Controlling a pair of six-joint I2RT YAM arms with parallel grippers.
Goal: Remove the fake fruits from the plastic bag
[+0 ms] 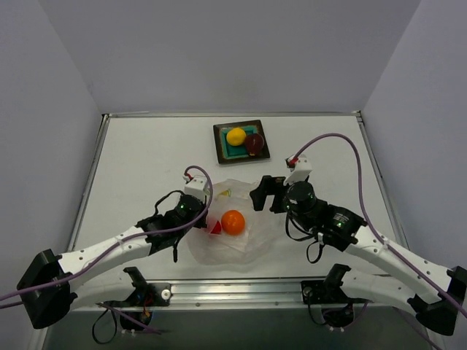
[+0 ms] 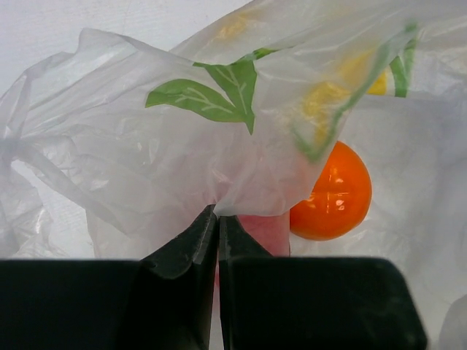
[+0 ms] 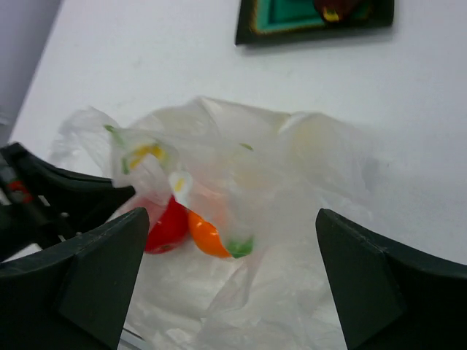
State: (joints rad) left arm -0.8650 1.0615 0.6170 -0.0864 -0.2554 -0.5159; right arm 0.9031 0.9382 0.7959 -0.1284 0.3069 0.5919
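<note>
At frame centre, the crinkly transparent plastic bag [image 1: 219, 251] is pinched by the closed left fingers [image 2: 217, 226]; the right fingers [image 1: 267, 192] are spread wide, empty. If the film is jerked, the glossy orange round fruit [image 1: 233, 222] inside could be rolled off the surface [image 1: 146, 160].

White arm links [image 1: 102, 251], black joints [image 1: 321, 210], purple cables [image 1: 343, 138]; the left hand [image 2: 217, 219] and right hand [image 1: 266, 191] are black.

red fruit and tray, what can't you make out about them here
red fruit, left wrist view: mostly hidden by plastic bag film and the shut left end effector; whether it is pinched too is unclear.
tray, right wrist view: cut off by the top edge, so its contents barely show.
orange fruit, right wrist view: blurred behind film.
</note>
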